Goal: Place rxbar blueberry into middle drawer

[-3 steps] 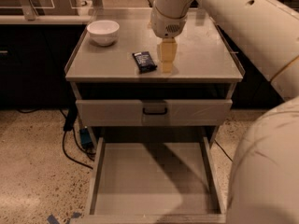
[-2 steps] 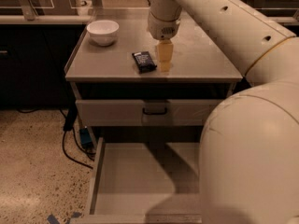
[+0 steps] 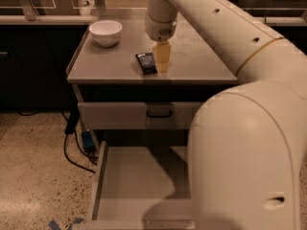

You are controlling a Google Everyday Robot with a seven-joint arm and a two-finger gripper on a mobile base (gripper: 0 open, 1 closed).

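Observation:
The rxbar blueberry (image 3: 146, 63), a small dark flat bar, lies on the grey cabinet top (image 3: 110, 63) near its front edge. My gripper (image 3: 161, 61) points down onto the top just right of the bar, right beside it. The middle drawer (image 3: 129, 176) is pulled out wide open below, its plain grey floor bare where it shows. My arm's large pale body hides the drawer's right part.
A white bowl (image 3: 106, 32) stands at the back left of the cabinet top. A closed drawer front with a dark loop handle (image 3: 159, 114) sits above the open drawer. A dark cable and a blue plug (image 3: 88, 141) lie on the speckled floor to the left.
The gripper has shifted slightly left and down, closer to the bar. The arm's body now fills more of the right side. The bar has not moved.

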